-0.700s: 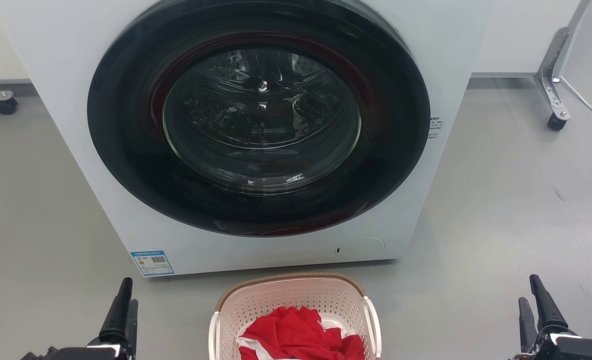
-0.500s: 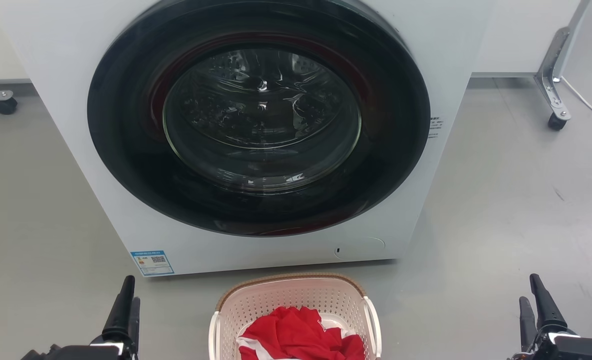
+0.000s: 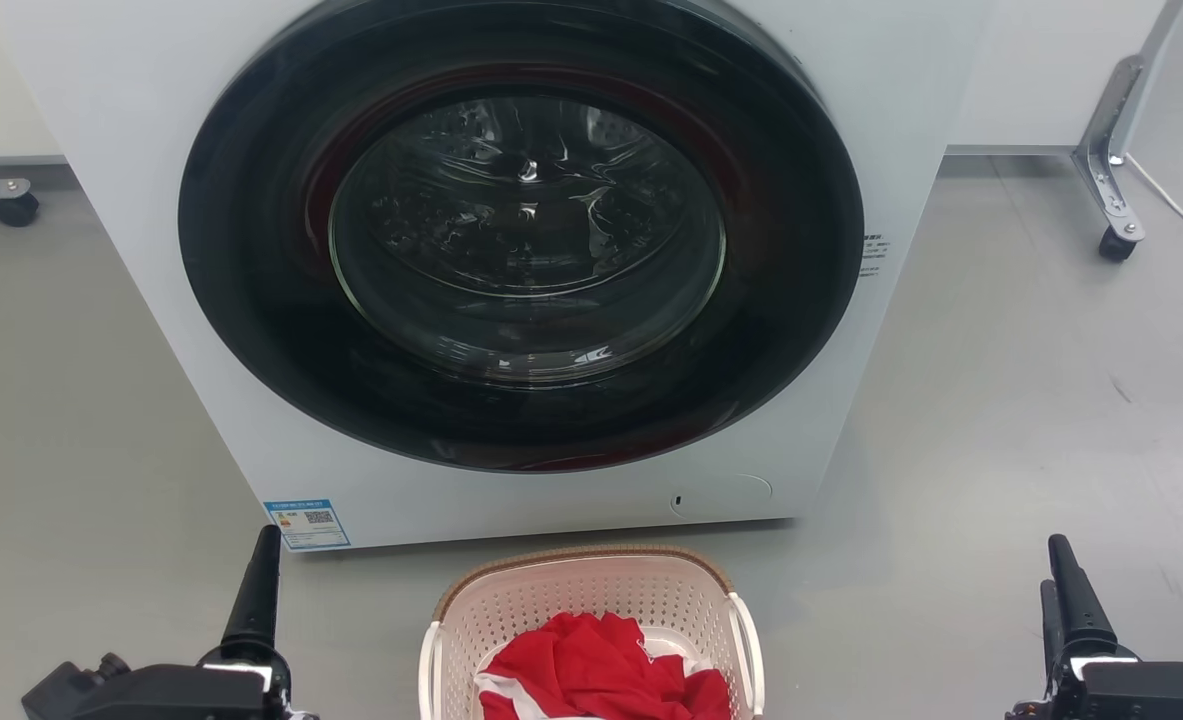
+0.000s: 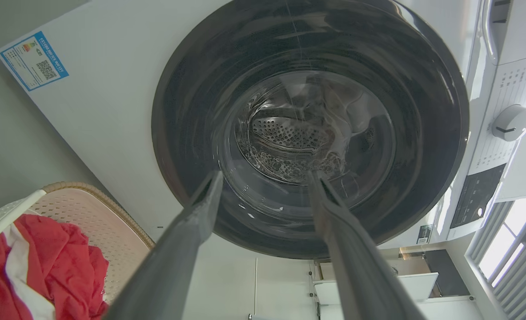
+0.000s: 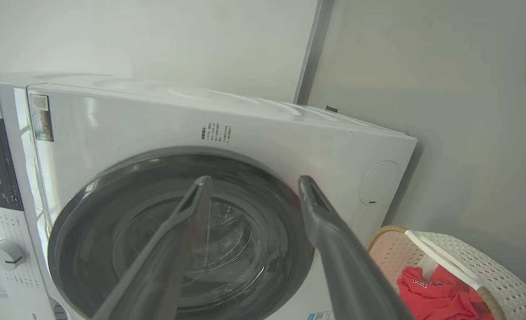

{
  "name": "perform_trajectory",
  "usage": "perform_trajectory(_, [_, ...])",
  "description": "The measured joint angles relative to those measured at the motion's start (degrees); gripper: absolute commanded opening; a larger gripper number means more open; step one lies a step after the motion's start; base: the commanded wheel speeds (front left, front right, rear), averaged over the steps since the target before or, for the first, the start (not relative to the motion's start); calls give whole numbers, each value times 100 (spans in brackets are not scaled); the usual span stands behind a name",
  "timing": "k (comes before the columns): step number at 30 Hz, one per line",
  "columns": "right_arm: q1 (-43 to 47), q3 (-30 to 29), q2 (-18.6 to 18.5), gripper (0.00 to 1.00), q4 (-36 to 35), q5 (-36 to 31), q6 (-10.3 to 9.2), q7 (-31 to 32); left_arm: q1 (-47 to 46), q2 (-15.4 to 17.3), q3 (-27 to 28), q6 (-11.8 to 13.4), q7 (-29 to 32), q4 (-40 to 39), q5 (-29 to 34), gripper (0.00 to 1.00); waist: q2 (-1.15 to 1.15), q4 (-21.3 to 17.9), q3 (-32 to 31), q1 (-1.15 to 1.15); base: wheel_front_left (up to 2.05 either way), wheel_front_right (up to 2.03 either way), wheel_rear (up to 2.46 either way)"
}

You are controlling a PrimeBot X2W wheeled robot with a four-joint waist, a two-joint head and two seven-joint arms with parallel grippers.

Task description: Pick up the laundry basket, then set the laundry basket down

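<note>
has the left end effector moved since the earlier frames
Yes. The left end effector has moved up and slightly right in the head view, its tip now beside the blue sticker.

- Left hand (image 3: 267,545): two long, tapering black fingers (image 3: 251,610) on a boxy black base with a white strip.
- Right hand (image 3: 1053,565): the same build, its slim prongs grey up close.

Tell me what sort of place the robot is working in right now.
Probably a laundry area, perhaps a test set-up: a front-loading washing machine on a grey floor, the laundry basket holding red clothing just before it, and a caster-footed metal frame to one side.
</note>
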Motion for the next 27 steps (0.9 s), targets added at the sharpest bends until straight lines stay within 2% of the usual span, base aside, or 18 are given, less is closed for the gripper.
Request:
perform_trajectory(16, [-135,465,-269,100,-197,-1583,-309,-331,-137,112,-244,355,-322,-336,1475,100,0,18,3,0,0,0,0])
perform_trajectory(27, [-239,831,-467,100,-476,-2848,-547,-567,-226,311,-563,598,-564,-682,2863,100,0,28,21,0,0,0,0])
